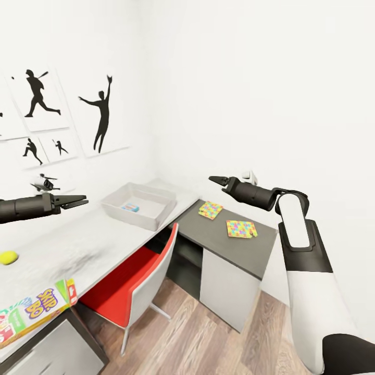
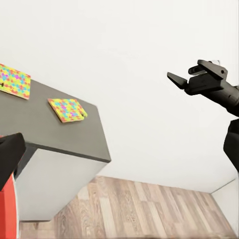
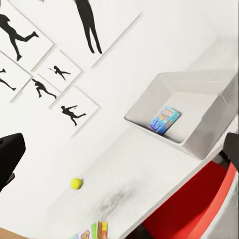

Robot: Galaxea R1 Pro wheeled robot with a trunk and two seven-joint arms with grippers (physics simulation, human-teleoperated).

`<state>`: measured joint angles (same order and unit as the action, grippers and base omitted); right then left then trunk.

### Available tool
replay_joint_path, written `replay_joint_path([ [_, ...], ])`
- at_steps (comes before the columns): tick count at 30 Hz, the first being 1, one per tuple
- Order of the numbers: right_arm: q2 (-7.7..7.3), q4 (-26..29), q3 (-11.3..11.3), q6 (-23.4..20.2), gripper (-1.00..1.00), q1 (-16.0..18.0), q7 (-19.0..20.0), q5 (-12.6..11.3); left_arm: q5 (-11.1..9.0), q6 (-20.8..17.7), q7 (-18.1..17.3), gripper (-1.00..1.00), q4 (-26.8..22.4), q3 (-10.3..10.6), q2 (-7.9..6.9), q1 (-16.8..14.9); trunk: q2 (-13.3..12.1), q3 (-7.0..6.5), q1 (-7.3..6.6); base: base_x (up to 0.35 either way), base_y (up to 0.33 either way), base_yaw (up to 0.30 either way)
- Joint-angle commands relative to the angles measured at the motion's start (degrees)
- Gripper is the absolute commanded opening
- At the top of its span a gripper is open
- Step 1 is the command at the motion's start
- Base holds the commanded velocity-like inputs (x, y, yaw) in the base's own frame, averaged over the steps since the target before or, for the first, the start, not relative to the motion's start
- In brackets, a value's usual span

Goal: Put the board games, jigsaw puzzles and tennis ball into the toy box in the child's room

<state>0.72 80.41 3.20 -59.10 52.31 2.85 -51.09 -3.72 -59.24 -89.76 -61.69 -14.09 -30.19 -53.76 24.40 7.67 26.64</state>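
The toy box (image 1: 130, 215) stands at the far end of the pale table (image 1: 88, 242), and a small blue board game (image 1: 130, 207) lies inside it. Two jigsaw puzzles (image 1: 210, 210) (image 1: 241, 228) rest flat on the dark cabinet top. The tennis ball (image 1: 9, 257) sits on the desk at the left. At the near edge lies the Skip-Bo board game (image 1: 36, 308). My left gripper (image 1: 79, 201) hovers open above the desk, left of the toy box. My right gripper (image 1: 216, 180) hangs open in the air above the nearer puzzle. The right wrist view looks down on the toy box (image 3: 199, 144), blue game (image 3: 164, 119) and ball (image 3: 75, 183).
A red chair (image 1: 140, 278) with a grey back is pushed under the desk between the two arms. Black silhouette pictures (image 1: 101, 112) hang on the left wall. A white wall runs behind the cabinet (image 1: 229, 281). Wood-plank floor (image 1: 208, 338) lies open in front.
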Motion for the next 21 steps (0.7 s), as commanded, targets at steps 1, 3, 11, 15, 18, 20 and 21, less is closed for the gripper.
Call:
replay_joint_path([
  [1,0.07,0.0,0.1,-0.3,1.0,0.1,0.3,0.3,0.0,-0.6,-0.2,1.0,0.0,0.0,-0.04,0.0,0.1,0.08,0.02,-0.111,0.0,-0.267],
  [3,0.06,0.0,0.1,-0.4,1.0,0.1,0.3,0.3,0.0,-0.6,-0.2,1.0,0.0,0.0,-0.04,0.0,0.1,-0.02,0.02,-0.109,0.0,-0.266],
  [11,-1.36,0.0,0.5,-0.5,1.0,-0.1,0.4,0.2,0.0,-0.6,-0.2,1.0,0.0,0.0,-0.04,0.0,0.1,-0.41,0.02,-0.106,0.0,-0.262],
  [15,-2.68,0.0,0.6,-0.4,1.0,-0.7,0.5,0.0,0.0,-0.6,-0.2,1.0,0.0,0.0,-0.04,0.0,0.1,-0.61,0.02,-0.104,0.0,-0.258],
  [18,-3.25,0.0,0.7,-0.4,1.0,-1.0,0.5,-0.1,0.0,-0.6,-0.2,1.0,0.0,0.0,-0.04,0.0,0.1,-0.77,0.02,-0.104,0.0,-0.256],
  [20,-3.39,0.0,0.7,-0.4,1.0,-1.3,0.5,-0.1,0.0,-0.5,-0.2,1.0,0.0,0.0,-0.04,0.0,0.1,-0.88,0.02,-0.116,0.0,-0.255],
  [21,-3.44,0.0,0.8,-0.4,1.0,-1.6,0.5,-0.1,0.0,-0.5,-0.2,1.0,0.0,0.0,-0.04,0.0,0.1,-0.93,0.02,-0.133,0.0,-0.254],
])
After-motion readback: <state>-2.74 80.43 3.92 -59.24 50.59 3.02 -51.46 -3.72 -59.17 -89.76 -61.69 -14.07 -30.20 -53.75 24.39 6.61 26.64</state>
